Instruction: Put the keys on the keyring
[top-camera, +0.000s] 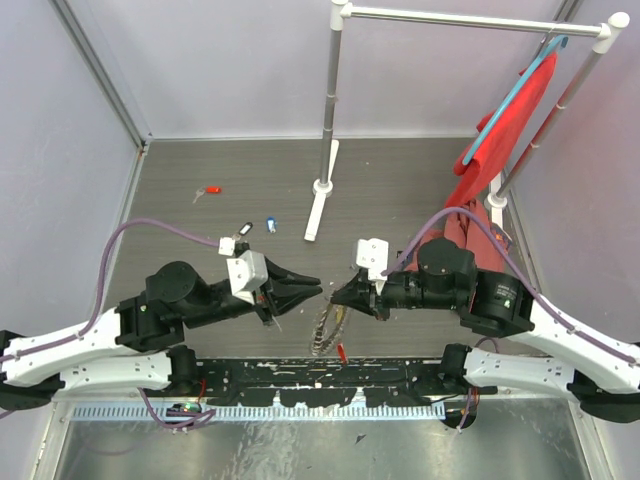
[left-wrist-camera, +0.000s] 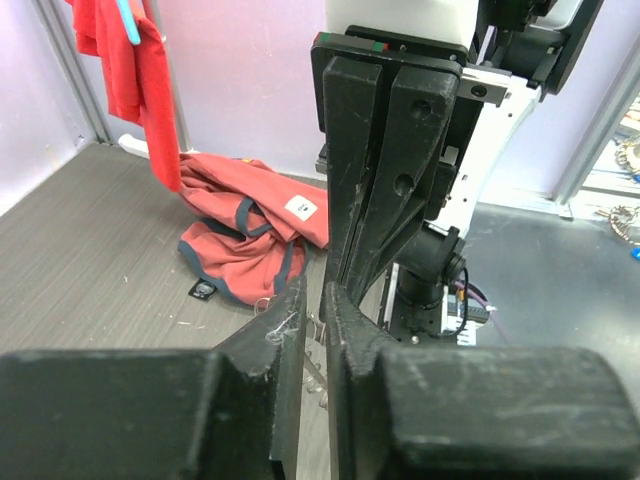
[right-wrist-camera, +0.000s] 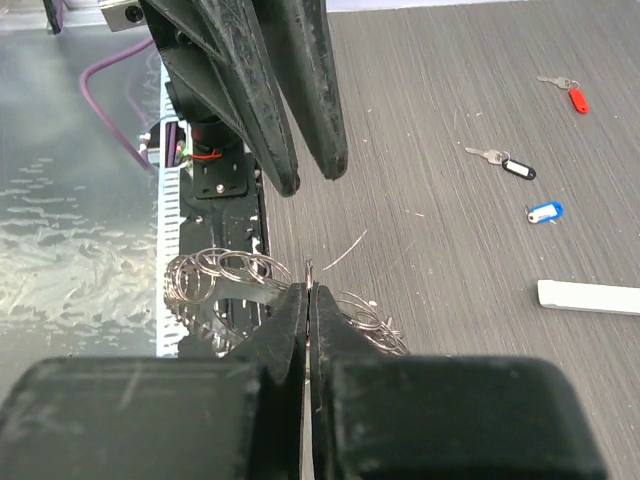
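Observation:
The keyring (top-camera: 325, 330), a grey ring fringed with small silvery loops, hangs between the two arms near the front edge. My right gripper (top-camera: 340, 293) (right-wrist-camera: 309, 290) is shut on one small loop of the keyring (right-wrist-camera: 222, 272), which spreads to both sides of the fingers. My left gripper (top-camera: 306, 287) (left-wrist-camera: 314, 285) faces it tip to tip, its fingers slightly open with nothing between them. A red key (top-camera: 211, 190) (right-wrist-camera: 574, 97), a black key (top-camera: 243, 228) (right-wrist-camera: 517, 168) and a blue key (top-camera: 271, 223) (right-wrist-camera: 545, 212) lie loose on the table. A small red piece (top-camera: 341, 352) shows below the ring.
A white clothes rack (top-camera: 335, 90) stands at the back, its base bar (top-camera: 320, 205) (right-wrist-camera: 590, 297) near the keys. A red garment (top-camera: 500, 150) (left-wrist-camera: 240, 240) hangs and lies at the right. A black mounting rail (top-camera: 320, 380) runs along the front.

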